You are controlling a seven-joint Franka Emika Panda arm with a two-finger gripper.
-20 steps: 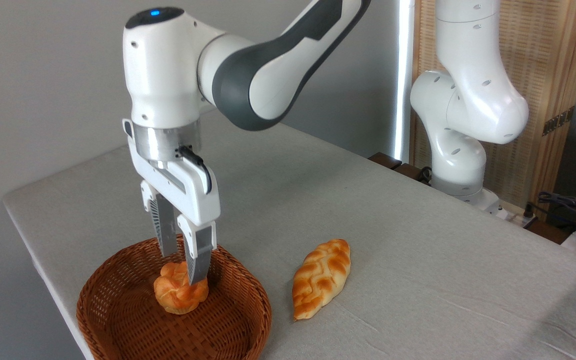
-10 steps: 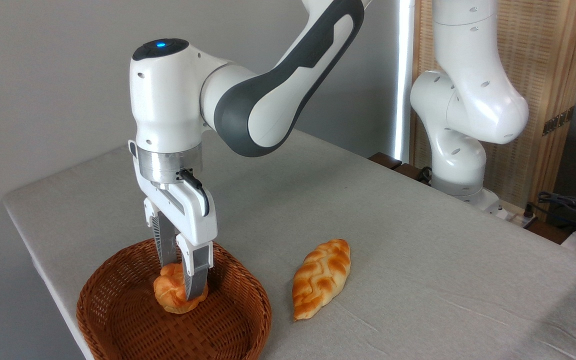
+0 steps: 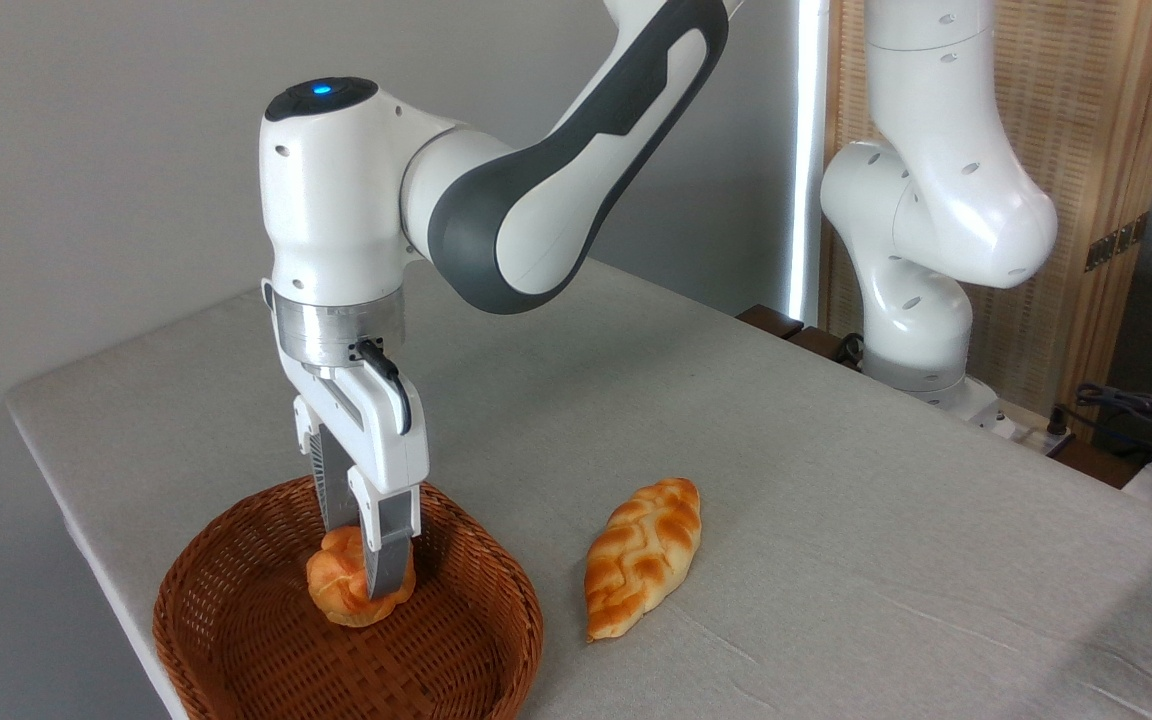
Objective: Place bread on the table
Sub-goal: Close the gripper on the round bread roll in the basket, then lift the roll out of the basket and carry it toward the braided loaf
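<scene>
Fixed-camera view: the gripper (image 3: 364,562) is closing its fingers around the bread (image 3: 348,590), the bun resting inside the wicker basket (image 3: 236,620). Lifting it out and setting it on the table (image 3: 836,520) beside the braided loaf (image 3: 642,556) remain undone.

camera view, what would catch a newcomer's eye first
The big white and grey arm dominates the upper left, its hand reaching into the brown wicker basket at the table's near left corner, fingers closing around a small knotted bun. Just right lies a braided loaf.
</scene>
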